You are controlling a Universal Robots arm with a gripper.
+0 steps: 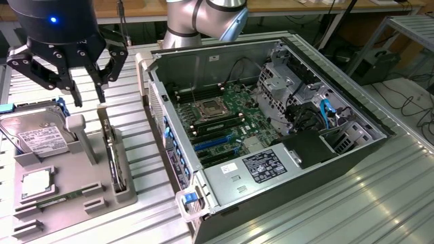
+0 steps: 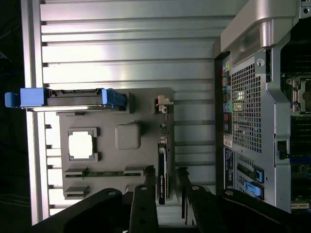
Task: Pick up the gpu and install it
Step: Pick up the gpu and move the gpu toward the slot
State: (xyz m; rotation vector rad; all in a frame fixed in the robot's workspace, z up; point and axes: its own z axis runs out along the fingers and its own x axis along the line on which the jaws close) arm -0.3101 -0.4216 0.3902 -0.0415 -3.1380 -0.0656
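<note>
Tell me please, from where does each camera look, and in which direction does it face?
Exterior view: sits high off the arm, looking down at an angle on the open computer case, the grey tray and the open gripper above that tray.
Wrist view: sits on the wrist, looking straight down on the tray; the gripper's dark fingers frame the gpu.
Shared: tray, gpu, hard drive, case.

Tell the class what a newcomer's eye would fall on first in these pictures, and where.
The opened computer case fills the exterior view's middle and right, its green motherboard exposed. At that view's upper left the black gripper hangs open above a grey tray, where the gpu stands on edge in a slot.
</note>
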